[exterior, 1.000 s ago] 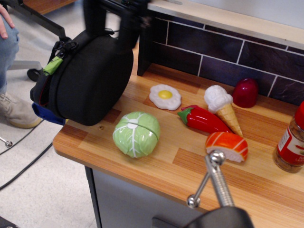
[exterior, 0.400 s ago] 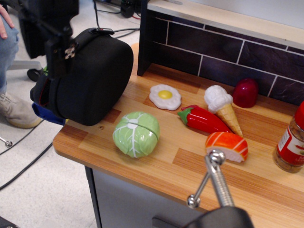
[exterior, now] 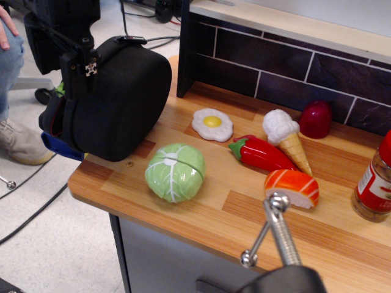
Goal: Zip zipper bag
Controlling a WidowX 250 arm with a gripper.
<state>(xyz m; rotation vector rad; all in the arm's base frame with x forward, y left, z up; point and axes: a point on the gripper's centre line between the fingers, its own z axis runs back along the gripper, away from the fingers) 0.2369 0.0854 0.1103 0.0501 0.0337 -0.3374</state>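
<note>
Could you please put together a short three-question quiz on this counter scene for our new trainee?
1. True or false: the zipper bag lies wholly on the counter.
2. Which toy sits nearest the bag? A) fried egg B) cabbage C) salmon sushi
3. Fill in: the gripper is at the bag's ____ side in the picture, over its zipper edge.

Key
1. False: its left part hangs past the counter's edge.
2. B, the cabbage, just to the lower right of the bag.
3. Left. Whether the jaws are open or shut cannot be told from this view.
</note>
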